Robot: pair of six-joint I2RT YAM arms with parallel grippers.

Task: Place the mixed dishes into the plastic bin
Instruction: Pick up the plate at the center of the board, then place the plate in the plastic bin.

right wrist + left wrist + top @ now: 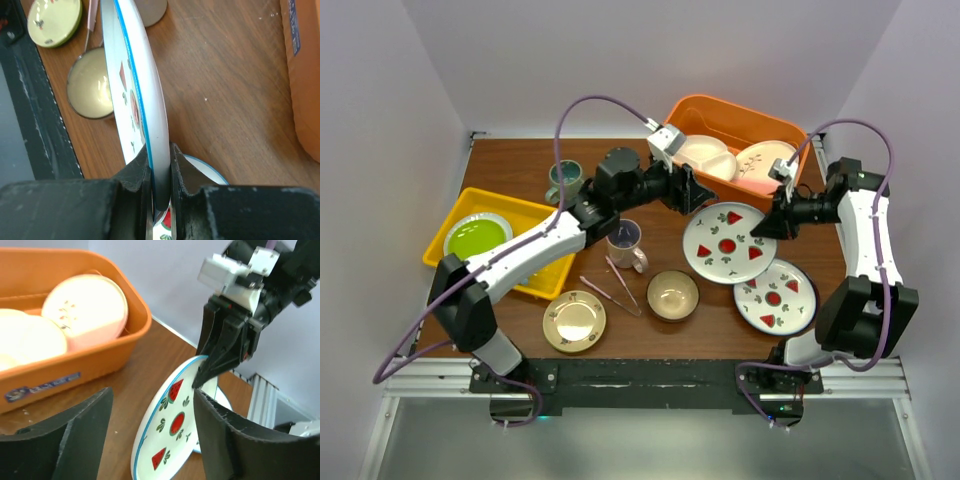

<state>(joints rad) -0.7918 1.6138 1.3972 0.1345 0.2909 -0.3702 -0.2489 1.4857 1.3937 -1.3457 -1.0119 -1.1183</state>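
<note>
My right gripper is shut on the right rim of a watermelon-print plate. In the right wrist view the rim sits pinched between the jaws of that gripper, and the plate stands tilted up off the table. My left gripper is open and empty just left of that plate, near the orange plastic bin. The bin holds a white divided plate and a pink floral plate. A second watermelon-print plate lies flat at the front right.
A bronze bowl, a cream plate, a lavender mug and thin pink tongs lie on the front of the table. A teal mug stands at the back left. A yellow tray holds a lime-green plate.
</note>
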